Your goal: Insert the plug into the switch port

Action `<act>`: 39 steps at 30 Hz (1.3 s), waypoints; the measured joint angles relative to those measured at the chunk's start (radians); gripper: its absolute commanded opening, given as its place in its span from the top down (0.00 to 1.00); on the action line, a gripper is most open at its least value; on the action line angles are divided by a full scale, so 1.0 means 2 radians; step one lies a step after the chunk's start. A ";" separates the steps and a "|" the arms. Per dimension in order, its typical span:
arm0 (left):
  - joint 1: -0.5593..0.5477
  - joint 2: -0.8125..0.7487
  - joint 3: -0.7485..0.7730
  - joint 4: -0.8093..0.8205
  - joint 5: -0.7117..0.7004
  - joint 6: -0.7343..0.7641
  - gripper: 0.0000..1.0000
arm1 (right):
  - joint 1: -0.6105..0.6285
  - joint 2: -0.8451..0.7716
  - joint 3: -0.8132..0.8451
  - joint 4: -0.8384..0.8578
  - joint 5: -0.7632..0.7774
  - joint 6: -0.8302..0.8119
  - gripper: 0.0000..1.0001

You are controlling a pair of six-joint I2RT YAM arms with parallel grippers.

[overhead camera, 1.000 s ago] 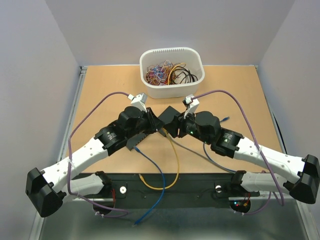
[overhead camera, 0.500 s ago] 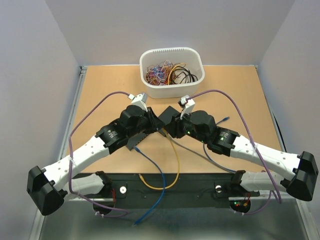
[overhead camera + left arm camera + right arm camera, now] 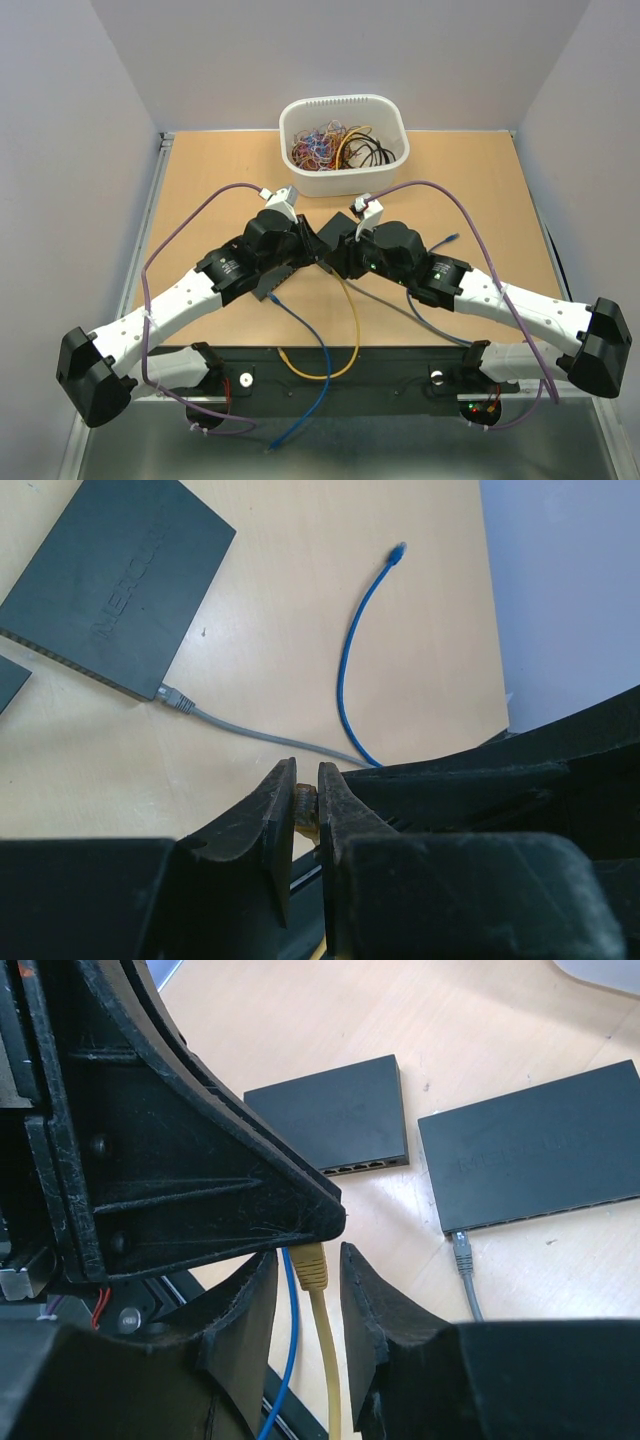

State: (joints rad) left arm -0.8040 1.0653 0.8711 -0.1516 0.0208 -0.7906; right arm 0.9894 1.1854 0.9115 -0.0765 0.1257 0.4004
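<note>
My left gripper (image 3: 318, 258) is shut on the yellow plug (image 3: 306, 807), held above the table at mid-table. The yellow cable (image 3: 352, 320) hangs from it toward the near edge. My right gripper (image 3: 308, 1256) is open, its fingers on either side of the yellow plug boot (image 3: 312, 1265) just below the left gripper's fingers, with gaps showing. Two black switches lie below: one with empty ports (image 3: 335, 1110) and one (image 3: 540, 1150) with a grey cable plug (image 3: 462, 1250) in it. The latter also shows in the left wrist view (image 3: 110, 590).
A white bin (image 3: 343, 143) of tangled cables stands at the back centre. A blue cable (image 3: 310, 330) and a grey cable (image 3: 390, 305) trail over the table to the near edge. Another blue cable (image 3: 360, 660) lies loose to the right.
My right arm has moved down a little, bringing its open fingers around the yellow plug below the left gripper. The left gripper has stayed nearly in place with the plug.
</note>
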 measured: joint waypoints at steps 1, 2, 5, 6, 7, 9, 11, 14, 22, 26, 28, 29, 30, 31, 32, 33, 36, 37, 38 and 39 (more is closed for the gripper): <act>0.000 0.000 0.000 0.000 0.000 0.000 1.00 | 0.000 0.000 0.000 0.000 0.000 0.000 0.64; 0.000 0.000 0.000 0.001 0.000 0.000 1.00 | 0.000 0.000 0.000 0.000 0.000 0.000 0.64; 0.000 0.000 0.000 0.003 0.000 0.000 1.00 | 0.000 0.000 0.000 0.000 0.003 0.000 0.64; 0.000 0.000 0.000 0.003 0.000 0.000 1.00 | 0.000 0.000 0.000 0.000 0.003 0.000 0.64; 0.000 0.000 0.000 0.003 0.000 0.000 1.00 | 0.000 0.000 0.000 0.000 0.004 0.000 0.64; 0.000 0.000 0.000 0.004 0.001 0.000 1.00 | 0.000 0.001 0.000 0.000 0.004 0.000 0.65; 0.000 0.000 0.000 0.006 0.001 0.000 1.00 | 0.000 0.001 0.000 0.000 0.004 0.001 0.65; 0.000 0.000 0.000 0.009 0.001 0.000 1.00 | 0.000 0.002 0.000 0.000 0.004 0.002 0.65; 0.000 0.001 0.000 0.015 0.001 0.000 1.00 | 0.000 0.004 0.000 0.000 0.004 0.004 0.77; 0.000 0.001 0.000 0.016 0.000 0.000 1.00 | 0.000 0.004 0.000 0.000 0.005 0.006 0.91; 0.000 0.002 0.000 0.016 0.000 0.000 1.00 | 0.000 0.004 0.000 -0.001 0.006 0.005 0.94; 0.000 0.002 0.000 0.017 0.000 0.000 1.00 | 0.000 0.004 0.000 -0.001 0.007 0.006 0.97; 0.000 0.003 0.000 0.017 0.000 0.000 1.00 | 0.000 0.004 0.000 -0.001 0.008 0.006 0.99; 0.000 0.003 0.000 0.018 0.000 0.000 1.00 | 0.000 0.004 0.000 -0.001 0.009 0.006 0.99; 0.000 0.004 0.000 0.019 0.000 0.000 0.97 | 0.000 0.004 0.000 -0.001 0.010 0.006 1.00; 0.000 0.004 0.000 0.020 0.000 0.000 0.88 | 0.000 0.004 -0.001 -0.001 0.012 0.006 0.99; 0.000 0.010 0.000 0.024 0.001 0.001 0.59 | 0.000 0.003 -0.004 0.000 0.020 0.009 0.99; 0.000 0.013 0.000 0.026 0.002 0.001 0.54 | 0.000 0.003 -0.006 0.000 0.024 0.010 1.00; 0.000 0.015 0.000 0.028 0.002 0.003 0.48 | 0.000 0.003 -0.006 -0.002 0.029 0.010 1.00; 0.000 0.018 0.000 0.029 0.002 0.006 0.40 | 0.000 0.003 -0.006 -0.007 0.036 0.011 1.00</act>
State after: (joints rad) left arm -0.8040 1.1019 0.8711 -0.0940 0.0250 -0.7795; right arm 0.9890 1.1915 0.8997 -0.0902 0.1970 0.4229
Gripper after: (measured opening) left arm 0.473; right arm 0.156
